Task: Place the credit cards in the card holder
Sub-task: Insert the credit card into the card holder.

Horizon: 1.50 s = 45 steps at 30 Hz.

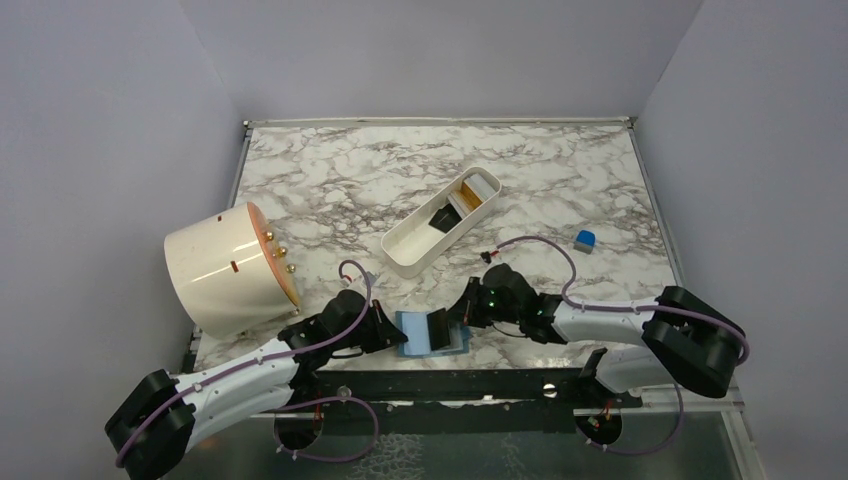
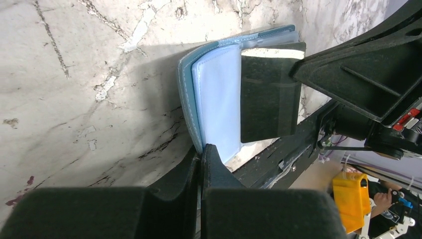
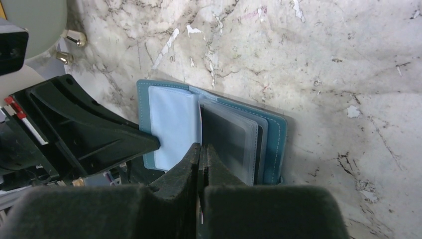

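**A:** The jaws first: how do they stand?

**B:** Both pairs are pinched tight. The left jaws clamp the left edge of the card holder (image 2: pixel 219 99), on its pale blue page. The right jaws grip a black card (image 2: pixel 268 94) by one edge and hold it raised over the open holder, between that page and the clear pockets. I cannot tell whether its edge is inside a pocket.

**A:** And around them, biggest first?

**B:** The marble worktop (image 1: pixel 330 170) carries everything. A white drum (image 1: pixel 215 275) with an orange rim lies on its side, beyond the left jaws and to their left. A long white tray (image 1: pixel 400 255) sits slantwise beyond both pairs, well apart from them. It holds the other credit cards (image 1: pixel 470 192), which are gold, pale and black.

**A:** And the holder itself?

**B:** It lies open between the two pairs of jaws, at the worktop's near edge.

**A:** The smallest thing?

**B:** A blue cube (image 1: pixel 585 239), beyond the right jaws and to their right, well apart.
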Each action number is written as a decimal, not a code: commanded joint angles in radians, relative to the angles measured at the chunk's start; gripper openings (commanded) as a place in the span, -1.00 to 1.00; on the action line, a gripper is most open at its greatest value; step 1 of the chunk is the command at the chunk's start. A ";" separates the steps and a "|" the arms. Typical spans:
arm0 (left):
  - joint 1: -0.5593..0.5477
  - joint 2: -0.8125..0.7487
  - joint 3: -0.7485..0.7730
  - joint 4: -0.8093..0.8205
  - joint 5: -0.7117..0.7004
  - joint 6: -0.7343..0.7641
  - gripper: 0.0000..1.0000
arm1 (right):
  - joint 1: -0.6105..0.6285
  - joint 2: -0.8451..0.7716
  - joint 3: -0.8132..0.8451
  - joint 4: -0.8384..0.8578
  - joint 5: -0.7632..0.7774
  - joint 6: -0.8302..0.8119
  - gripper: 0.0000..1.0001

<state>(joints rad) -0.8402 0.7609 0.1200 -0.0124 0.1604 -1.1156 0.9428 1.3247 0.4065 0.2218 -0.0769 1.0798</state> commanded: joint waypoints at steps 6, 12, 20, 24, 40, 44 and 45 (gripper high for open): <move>-0.005 0.017 -0.024 0.030 -0.021 0.014 -1.00 | 0.007 0.050 -0.034 0.107 -0.038 -0.015 -0.98; -0.004 0.012 -0.008 -0.005 -0.042 0.032 -0.72 | 0.007 0.046 -0.062 0.120 -0.041 -0.022 -0.98; -0.005 -0.039 0.003 -0.053 -0.061 0.024 -0.50 | 0.007 0.037 -0.094 0.138 -0.027 -0.023 -0.98; -0.005 -0.058 0.000 -0.068 -0.068 0.016 -0.50 | 0.007 0.052 -0.098 0.147 -0.028 -0.024 -0.98; -0.005 -0.094 -0.007 -0.104 -0.091 0.012 -1.00 | 0.007 0.015 -0.100 0.066 0.024 -0.018 -0.98; -0.004 -0.060 -0.010 -0.055 -0.071 0.039 -1.00 | 0.006 -0.047 -0.117 0.157 -0.035 -0.011 -0.98; -0.004 -0.048 -0.007 -0.039 -0.062 0.047 -1.00 | 0.006 -0.062 -0.113 0.157 -0.047 -0.012 -0.98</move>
<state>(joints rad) -0.8402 0.6807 0.1139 -0.0952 0.1036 -1.1065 0.9424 1.3182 0.3103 0.3550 -0.0940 1.0767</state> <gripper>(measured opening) 0.020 0.014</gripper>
